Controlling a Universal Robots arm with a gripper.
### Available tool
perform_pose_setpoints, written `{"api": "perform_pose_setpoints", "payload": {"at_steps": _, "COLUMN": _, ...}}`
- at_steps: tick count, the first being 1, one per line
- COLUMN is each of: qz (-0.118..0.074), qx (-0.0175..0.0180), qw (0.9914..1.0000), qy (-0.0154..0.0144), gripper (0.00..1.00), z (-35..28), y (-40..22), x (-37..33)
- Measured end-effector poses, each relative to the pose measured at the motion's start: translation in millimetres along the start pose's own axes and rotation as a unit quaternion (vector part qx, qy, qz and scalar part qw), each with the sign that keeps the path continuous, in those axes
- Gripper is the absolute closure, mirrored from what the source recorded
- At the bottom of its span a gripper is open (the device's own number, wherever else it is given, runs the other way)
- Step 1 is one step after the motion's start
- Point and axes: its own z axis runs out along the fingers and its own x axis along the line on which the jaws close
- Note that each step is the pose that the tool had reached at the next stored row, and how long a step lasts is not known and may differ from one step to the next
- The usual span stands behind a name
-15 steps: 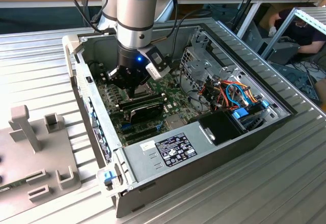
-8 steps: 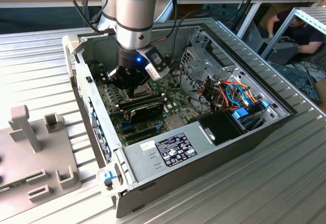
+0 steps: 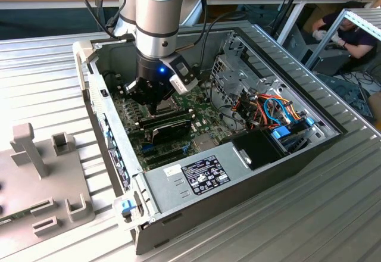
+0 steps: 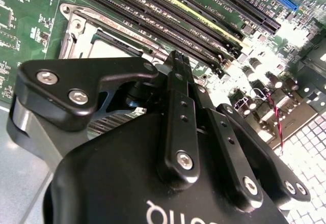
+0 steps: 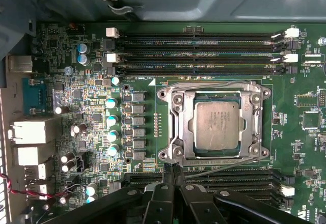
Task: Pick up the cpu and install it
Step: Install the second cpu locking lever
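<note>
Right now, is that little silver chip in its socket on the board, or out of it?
In. In the first wrist view the cpu lies flat inside the metal socket frame, nothing holding it; the end effector sits beside the frame.

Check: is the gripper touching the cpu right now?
Apart. In the first wrist view the cpu sits in its socket frame, and the gripper fingertips, pressed together, end at the frame's edge, short of the chip.

Computer case point(image 3: 256, 172) lies open on table point(image 3: 53, 59). Motherboard point(image 5: 86, 81) flat inside case. Cpu point(image 5: 216, 125) seated in socket, inside socket frame point(image 5: 175, 124). Memory slots point(image 5: 198, 51) flank frame on two opposite sides. Pincer point(image 3: 156, 108) inside case, low over motherboard, just beside frame. Fixture plate point(image 3: 36, 196) on table, at exterior view's left of case.
</note>
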Motion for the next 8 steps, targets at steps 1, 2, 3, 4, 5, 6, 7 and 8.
{"api": "perform_pose_setpoints", "payload": {"at_steps": 1, "qz": 0.000, "qx": 0.0001, "qw": 1.00000, "qy": 0.0000, "gripper": 0.89, "z": 0.0, "y": 0.0, "x": 0.0}}
{"api": "perform_pose_setpoints", "payload": {"at_steps": 2, "qz": 0.000, "qx": 0.0000, "qw": 1.00000, "qy": 0.0000, "gripper": 0.89, "z": 0.2, "y": 0.0, "x": 0.0}}
{"api": "perform_pose_setpoints", "payload": {"at_steps": 3, "qz": 0.000, "qx": 0.0000, "qw": 1.00000, "qy": 0.0000, "gripper": 0.89, "z": 0.3, "y": 0.0, "x": 0.0}}
{"api": "perform_pose_setpoints", "payload": {"at_steps": 4, "qz": 0.000, "qx": 0.0001, "qw": 1.00000, "qy": 0.0000, "gripper": 0.89, "z": 0.3, "y": 0.0, "x": 0.0}}
{"api": "perform_pose_setpoints", "payload": {"at_steps": 5, "qz": 0.000, "qx": 0.0000, "qw": 1.00000, "qy": 0.0000, "gripper": 0.89, "z": 0.3, "y": 0.0, "x": 0.0}}
{"api": "perform_pose_setpoints", "payload": {"at_steps": 6, "qz": 0.000, "qx": 0.0000, "qw": 1.00000, "qy": 0.0000, "gripper": 0.89, "z": 0.5, "y": 0.0, "x": 0.0}}
{"api": "perform_pose_setpoints", "payload": {"at_steps": 7, "qz": 0.000, "qx": 0.0001, "qw": 1.00000, "qy": 0.0000, "gripper": 0.89, "z": 0.5, "y": 0.0, "x": 0.0}}
{"api": "perform_pose_setpoints", "payload": {"at_steps": 8, "qz": 0.000, "qx": 0.0000, "qw": 1.00000, "qy": 0.0001, "gripper": 0.89, "z": 0.5, "y": 0.0, "x": 0.0}}
